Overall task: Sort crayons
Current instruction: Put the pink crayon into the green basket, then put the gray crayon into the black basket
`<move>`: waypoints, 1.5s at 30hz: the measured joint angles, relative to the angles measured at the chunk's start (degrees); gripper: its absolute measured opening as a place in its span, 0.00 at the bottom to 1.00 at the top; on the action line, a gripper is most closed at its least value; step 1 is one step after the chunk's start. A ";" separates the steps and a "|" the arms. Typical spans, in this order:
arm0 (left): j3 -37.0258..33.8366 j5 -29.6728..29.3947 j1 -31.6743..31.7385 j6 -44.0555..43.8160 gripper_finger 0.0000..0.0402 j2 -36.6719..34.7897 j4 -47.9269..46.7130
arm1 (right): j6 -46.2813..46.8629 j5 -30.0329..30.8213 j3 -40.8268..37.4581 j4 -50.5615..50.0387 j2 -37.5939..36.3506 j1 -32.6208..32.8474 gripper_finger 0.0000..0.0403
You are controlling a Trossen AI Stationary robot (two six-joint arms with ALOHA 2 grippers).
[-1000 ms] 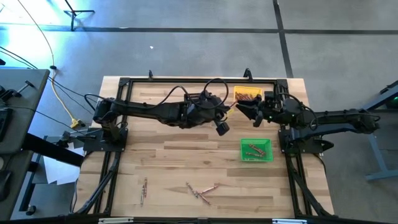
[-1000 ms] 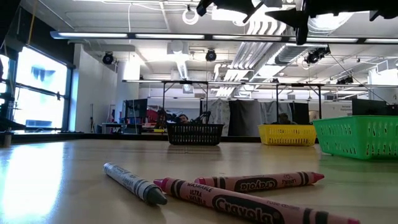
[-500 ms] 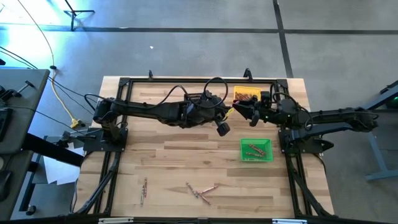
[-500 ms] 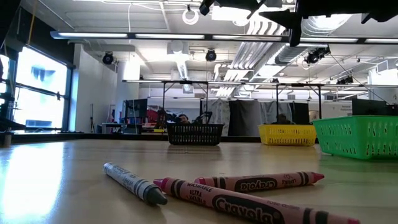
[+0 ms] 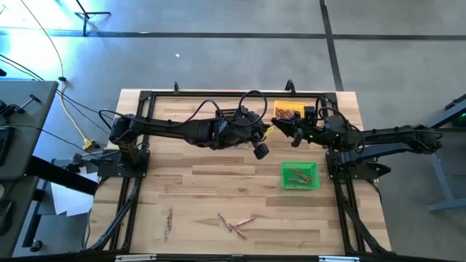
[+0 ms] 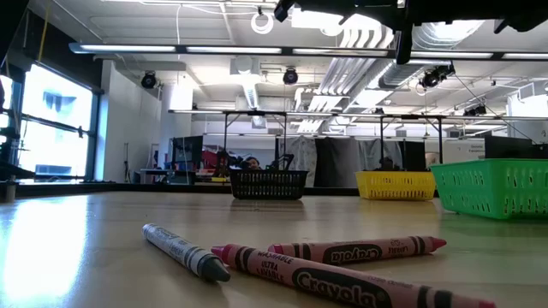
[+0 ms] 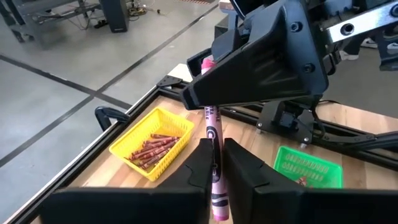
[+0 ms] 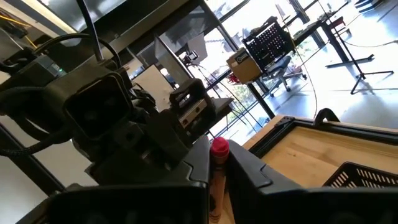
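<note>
A pink crayon (image 7: 211, 124) hangs in the air between my two grippers, above the table's far middle. My left gripper (image 7: 216, 144) is shut on one end of it and my right gripper (image 8: 219, 155) on the other; in the high view they meet near the left gripper (image 5: 268, 129). More crayons lie flat near the table's front edge: a loose cluster (image 5: 234, 223) and a pair (image 5: 168, 222). In the low view these are a grey one (image 6: 184, 251) and pink ones (image 6: 360, 251). My left gripper pinches the crayon's near end (image 7: 213, 171) between its two fingers, coming about level from the table's left. The crayon runs on along the fingers and out past their tips, clear of the table. My right gripper pinches the crayon's other end (image 8: 217, 163) between its two fingers, coming about level from the table's right. The pink tip (image 8: 219, 148) shows between the fingers (image 7: 261, 68).
A yellow bin (image 5: 290, 110) with reddish crayons stands at the far edge under the right arm. A green bin (image 5: 300, 175) with a few crayons sits right of centre. A black bin (image 6: 269, 184) stands at the far edge. Bare wood lies between bins and loose crayons.
My right gripper has moved toward the table's left, up to the left gripper, and has shut on the free end of the pink crayon. The left gripper and the crayon have stayed in place.
</note>
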 joint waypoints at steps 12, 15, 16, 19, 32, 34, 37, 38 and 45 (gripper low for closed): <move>0.00 4.71 0.89 -5.72 0.33 0.04 -5.25 | 4.80 -1.04 0.00 -16.59 -6.51 -5.00 0.03; 0.00 5.54 0.61 -8.06 0.37 0.04 -7.06 | 12.73 -7.10 0.02 -36.69 -10.94 -7.55 0.03; 0.00 5.70 0.53 -8.58 0.37 0.04 -7.52 | 15.57 -10.05 0.02 -43.26 -11.92 -7.79 0.03; 0.00 5.72 0.46 -9.59 0.37 0.04 -8.10 | 21.65 -16.71 0.00 -59.61 -13.24 -5.36 0.03; 0.00 5.68 0.50 -10.02 0.35 0.04 -8.35 | 28.29 -14.84 0.00 -71.17 -8.86 9.65 0.13; 0.00 5.65 0.55 -10.03 0.35 0.04 -8.66 | 28.21 -14.85 0.00 -71.14 -7.87 10.64 0.21; 0.00 5.63 1.04 -11.50 0.36 0.04 -10.00 | 28.01 -15.20 0.00 -71.17 -7.17 11.28 0.31; 0.00 5.65 1.27 -12.47 0.36 0.04 -10.89 | 27.52 -15.76 0.00 -71.14 -7.21 11.33 0.34; -0.03 14.80 1.31 -22.49 0.32 0.04 -31.49 | 22.46 -21.74 0.00 -70.68 -9.74 11.32 0.39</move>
